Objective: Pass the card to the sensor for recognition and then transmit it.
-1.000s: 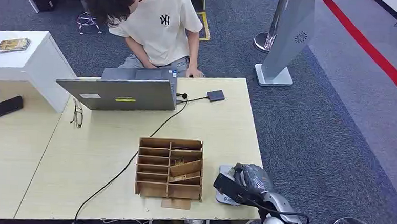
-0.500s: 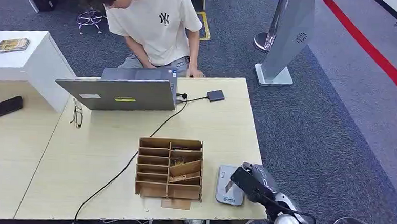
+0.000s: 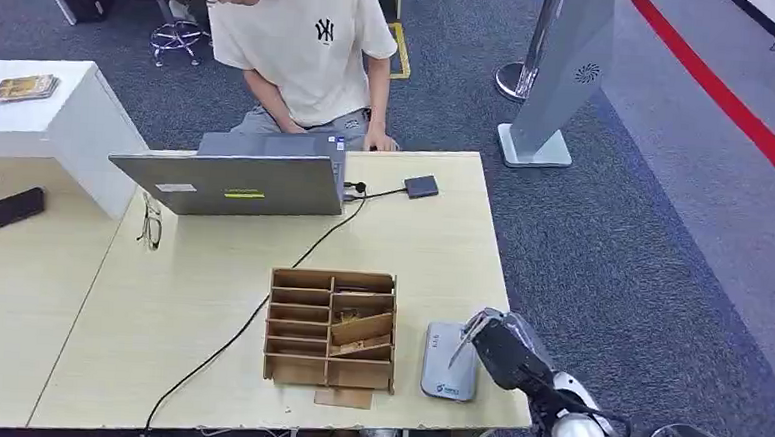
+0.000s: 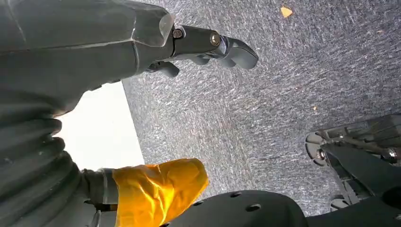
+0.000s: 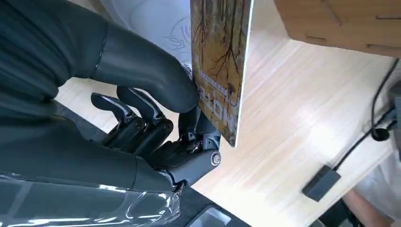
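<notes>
Card is in hand, and I judge the scan is finished but the handover is all still to do. I stand at the near right corner of the table (image 3: 209, 299), where my right hand (image 3: 497, 346) sits above the right edge, thumb pressing the card (image 5: 220, 66) against my fingers (image 5: 142, 124). The card stands on edge, its printed face turned sideways, not flat to the sensor (image 3: 448, 360). The sensor lies flat near the table's near edge, just right of the wooden organizer (image 3: 331, 328); card is above it, and I cannot tell if they touch. The person (image 3: 302, 49) to receive it is at the far edge behind the laptop (image 3: 235, 183), well apart from the card.

My left hand (image 4: 215, 46) hangs over carpet, fingers loosely apart, holding nothing.

Versus a second ago: my right hand was over the sensor's right part; now it is a little higher, fingertips still over the sensor's upper right. Person has straightened slightly.
</notes>
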`<action>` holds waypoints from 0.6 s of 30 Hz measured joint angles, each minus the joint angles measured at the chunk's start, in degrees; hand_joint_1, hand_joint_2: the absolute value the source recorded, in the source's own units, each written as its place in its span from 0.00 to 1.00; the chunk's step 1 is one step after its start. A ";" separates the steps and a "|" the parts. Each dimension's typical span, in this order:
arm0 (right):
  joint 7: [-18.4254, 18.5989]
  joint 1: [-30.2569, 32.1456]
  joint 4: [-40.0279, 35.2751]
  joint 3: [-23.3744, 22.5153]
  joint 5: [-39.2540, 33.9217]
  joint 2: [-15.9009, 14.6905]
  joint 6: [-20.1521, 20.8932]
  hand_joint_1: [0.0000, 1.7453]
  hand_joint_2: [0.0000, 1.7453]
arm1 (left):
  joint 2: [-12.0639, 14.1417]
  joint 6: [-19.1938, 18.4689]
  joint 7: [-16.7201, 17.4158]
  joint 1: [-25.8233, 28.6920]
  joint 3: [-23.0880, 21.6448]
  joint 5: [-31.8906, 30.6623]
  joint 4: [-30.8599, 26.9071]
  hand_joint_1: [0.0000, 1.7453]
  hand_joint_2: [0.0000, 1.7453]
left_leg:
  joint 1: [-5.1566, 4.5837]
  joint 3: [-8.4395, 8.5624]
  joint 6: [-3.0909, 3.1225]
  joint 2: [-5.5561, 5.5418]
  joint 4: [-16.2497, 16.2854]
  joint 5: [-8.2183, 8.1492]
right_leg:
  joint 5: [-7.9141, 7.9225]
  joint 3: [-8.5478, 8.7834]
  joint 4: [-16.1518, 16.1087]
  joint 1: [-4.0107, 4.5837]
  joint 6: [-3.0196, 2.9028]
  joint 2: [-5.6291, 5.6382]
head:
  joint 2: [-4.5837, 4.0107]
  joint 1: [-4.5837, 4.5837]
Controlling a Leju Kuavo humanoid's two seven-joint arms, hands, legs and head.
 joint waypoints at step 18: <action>-3.82 -5.26 -3.12 0.22 -3.26 -0.35 3.36 1.00 1.00 | 0.00 -0.28 -0.17 -0.09 -0.04 -0.11 0.00 0.00 1.00 | 0.00 -0.01 0.01 0.00 0.00 0.02 | 0.02 0.01 0.00 0.00 0.03 0.00 | 0.00 0.00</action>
